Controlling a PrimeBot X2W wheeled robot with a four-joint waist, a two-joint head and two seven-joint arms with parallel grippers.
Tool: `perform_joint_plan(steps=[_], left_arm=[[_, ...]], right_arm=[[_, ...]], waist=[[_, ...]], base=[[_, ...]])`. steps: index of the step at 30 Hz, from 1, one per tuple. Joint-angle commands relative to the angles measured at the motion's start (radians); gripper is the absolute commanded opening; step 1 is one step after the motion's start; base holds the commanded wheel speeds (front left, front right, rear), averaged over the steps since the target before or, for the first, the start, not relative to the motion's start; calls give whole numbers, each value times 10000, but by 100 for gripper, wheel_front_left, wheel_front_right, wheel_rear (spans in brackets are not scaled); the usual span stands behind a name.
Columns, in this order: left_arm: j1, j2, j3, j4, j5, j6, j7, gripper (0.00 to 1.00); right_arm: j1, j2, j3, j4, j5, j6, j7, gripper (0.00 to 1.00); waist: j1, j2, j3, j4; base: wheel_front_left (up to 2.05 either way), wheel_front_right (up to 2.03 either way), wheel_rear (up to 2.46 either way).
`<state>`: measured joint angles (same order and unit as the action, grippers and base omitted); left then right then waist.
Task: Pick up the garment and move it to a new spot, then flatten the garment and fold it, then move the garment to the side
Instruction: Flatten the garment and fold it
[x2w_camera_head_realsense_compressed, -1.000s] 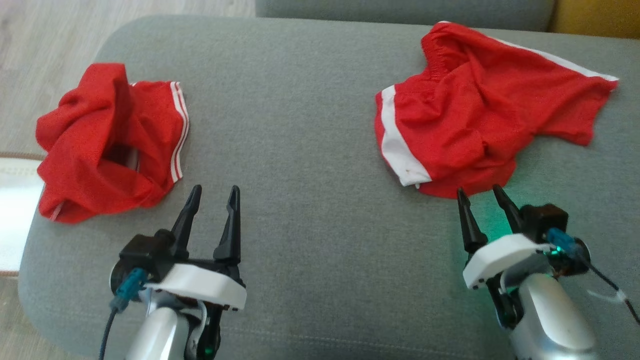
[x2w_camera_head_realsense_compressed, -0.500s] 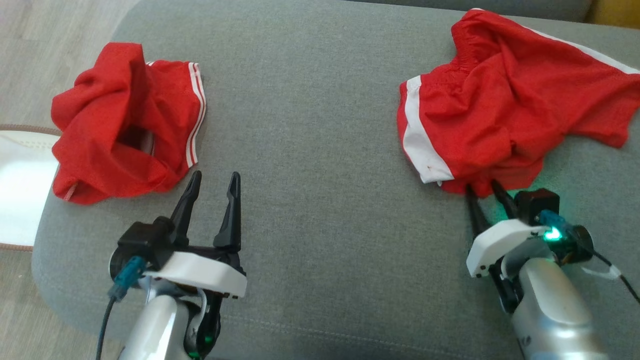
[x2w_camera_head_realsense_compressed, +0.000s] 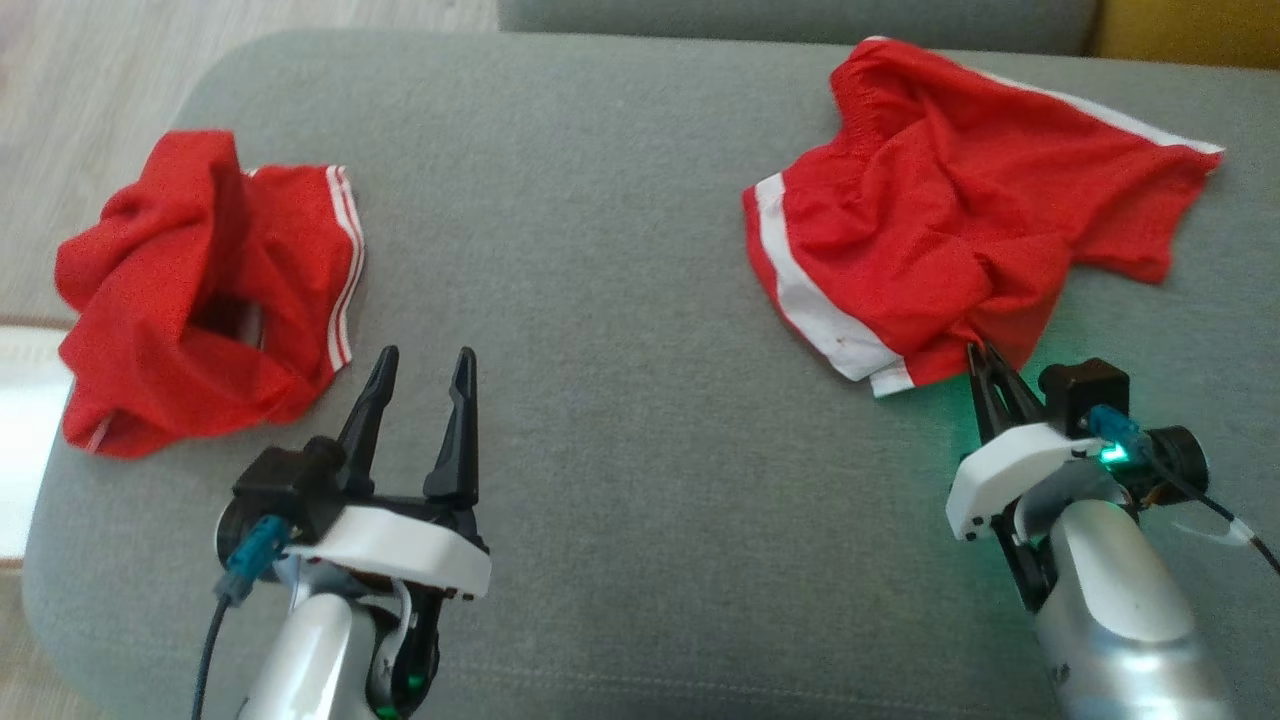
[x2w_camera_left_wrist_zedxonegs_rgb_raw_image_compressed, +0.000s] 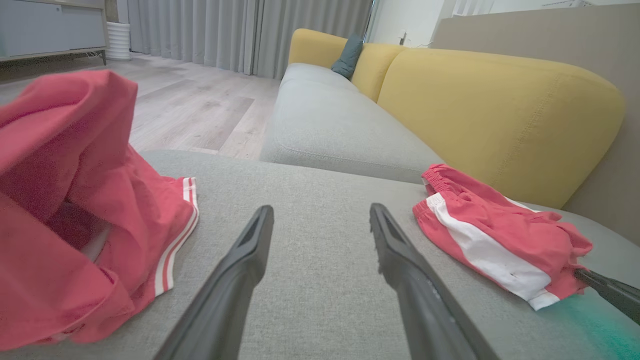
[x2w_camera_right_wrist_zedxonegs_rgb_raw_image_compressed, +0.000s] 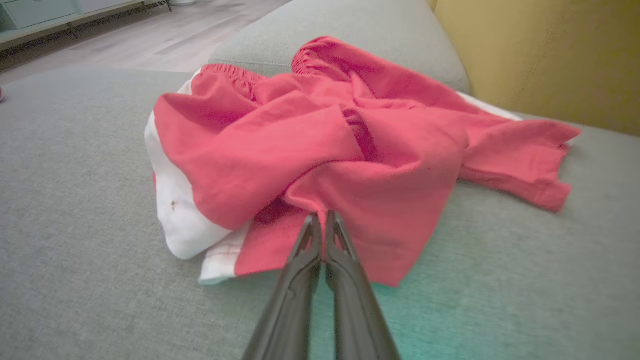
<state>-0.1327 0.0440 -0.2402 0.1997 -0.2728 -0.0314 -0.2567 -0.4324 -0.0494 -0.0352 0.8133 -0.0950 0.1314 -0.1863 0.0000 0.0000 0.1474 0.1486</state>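
A crumpled red garment with a broad white side stripe (x2w_camera_head_realsense_compressed: 940, 230) (x2w_camera_right_wrist_zedxonegs_rgb_raw_image_compressed: 340, 150) (x2w_camera_left_wrist_zedxonegs_rgb_raw_image_compressed: 500, 235) lies on the right of the grey cushion (x2w_camera_head_realsense_compressed: 620, 330). My right gripper (x2w_camera_head_realsense_compressed: 985, 355) (x2w_camera_right_wrist_zedxonegs_rgb_raw_image_compressed: 322, 217) is shut on its near hem, pinching a fold of red cloth between the fingertips. My left gripper (x2w_camera_head_realsense_compressed: 420, 365) (x2w_camera_left_wrist_zedxonegs_rgb_raw_image_compressed: 320, 215) stands open over bare cushion, nothing between its fingers. A second red garment with thin white stripes (x2w_camera_head_realsense_compressed: 190, 290) (x2w_camera_left_wrist_zedxonegs_rgb_raw_image_compressed: 75, 210) lies bunched to the left of it.
The cushion's rounded left edge drops to wooden floor (x2w_camera_head_realsense_compressed: 80, 90). A yellow sofa back (x2w_camera_left_wrist_zedxonegs_rgb_raw_image_compressed: 490, 110) rises behind the right garment, and another grey seat (x2w_camera_left_wrist_zedxonegs_rgb_raw_image_compressed: 330, 120) continues beyond. A pale rug (x2w_camera_head_realsense_compressed: 20, 420) shows at far left.
My right gripper moved forward to the hem of the right garment and shut on it. The left gripper stayed open in place. The head camera shifted a little.
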Motion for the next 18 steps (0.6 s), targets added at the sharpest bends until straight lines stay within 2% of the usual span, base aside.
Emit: perform_joint_plan(steps=[1,5,9,14,18], left_arm=[[-220,62,373,-284,-45,76,-51,100],[-99,62,329,-324,-126,153,-51,100],[22,62,278,-353,-187,231,-51,100],[106,62,187,-363,-231,296,-51,100],[110,62,188,-390,-229,307,-51,100]], right_arm=[[128,-9,152,-573,-256,-7,139,0],[523,-50,239,-1475,-858,-7,861,0],[995,-432,703,-2406,-920,-7,1770,0],[1803,-1790,1755,-3912,-223,-7,3351,0],[2408,-2898,2383,-5063,935,-7,4643,0]], waist=[[0,0,-256,-249],[0,0,-529,-496],[0,0,-730,-662],[0,0,-879,-751],[0,0,-879,-780]], base=[[0,0,0],[0,0,0],[0,0,0],[0,0,0],[0,0,0]])
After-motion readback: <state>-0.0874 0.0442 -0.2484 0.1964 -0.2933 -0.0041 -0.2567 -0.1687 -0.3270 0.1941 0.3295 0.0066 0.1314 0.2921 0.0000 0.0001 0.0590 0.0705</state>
